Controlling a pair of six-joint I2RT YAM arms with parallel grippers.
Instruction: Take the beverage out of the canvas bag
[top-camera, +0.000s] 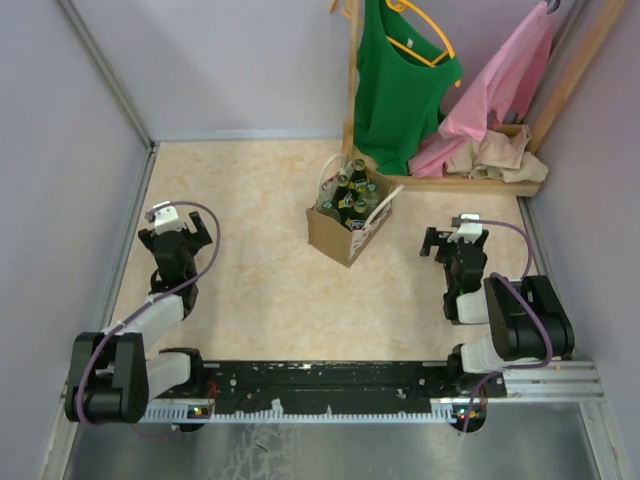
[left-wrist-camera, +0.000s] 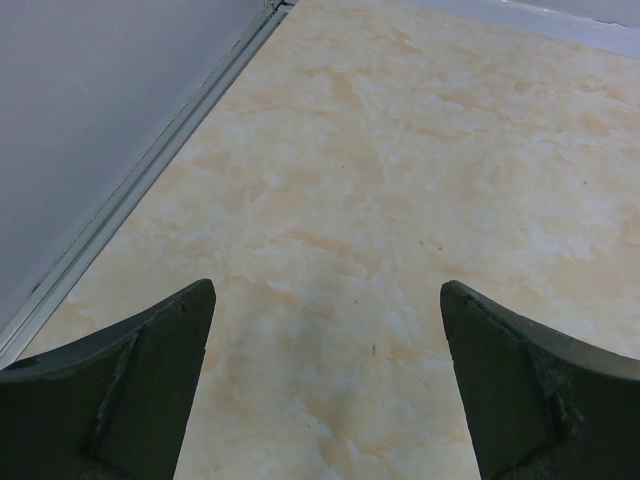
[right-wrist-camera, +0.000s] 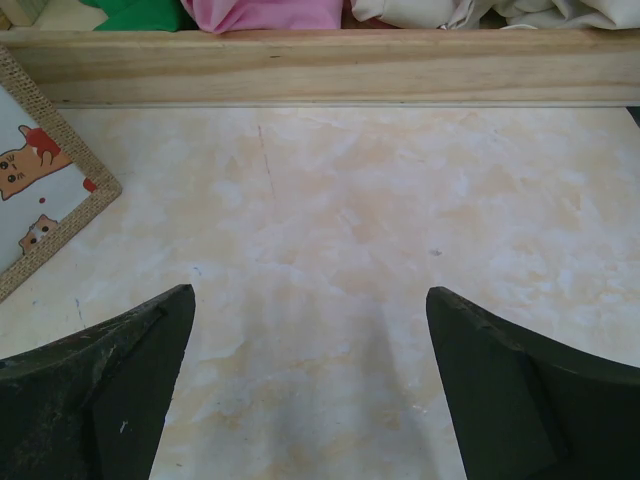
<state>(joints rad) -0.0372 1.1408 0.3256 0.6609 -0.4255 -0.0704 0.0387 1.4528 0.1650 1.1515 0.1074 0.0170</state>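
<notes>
The tan-brown canvas bag (top-camera: 337, 232) with white loop handles stands upright mid-table and holds several dark green beverage bottles (top-camera: 354, 196). A printed corner of the bag (right-wrist-camera: 40, 190) shows at the left of the right wrist view. My left gripper (top-camera: 178, 232) is open and empty over bare table, far left of the bag; its jaws are wide apart in the left wrist view (left-wrist-camera: 325, 300). My right gripper (top-camera: 452, 242) is open and empty, to the right of the bag, and shows in the right wrist view (right-wrist-camera: 310, 300).
A wooden clothes rack base (top-camera: 470, 183) at the back right holds a green shirt (top-camera: 400, 80), a pink garment (top-camera: 500, 85) and beige cloth. Its wooden rail (right-wrist-camera: 320, 65) lies ahead of the right gripper. Grey walls (left-wrist-camera: 90, 130) enclose the table.
</notes>
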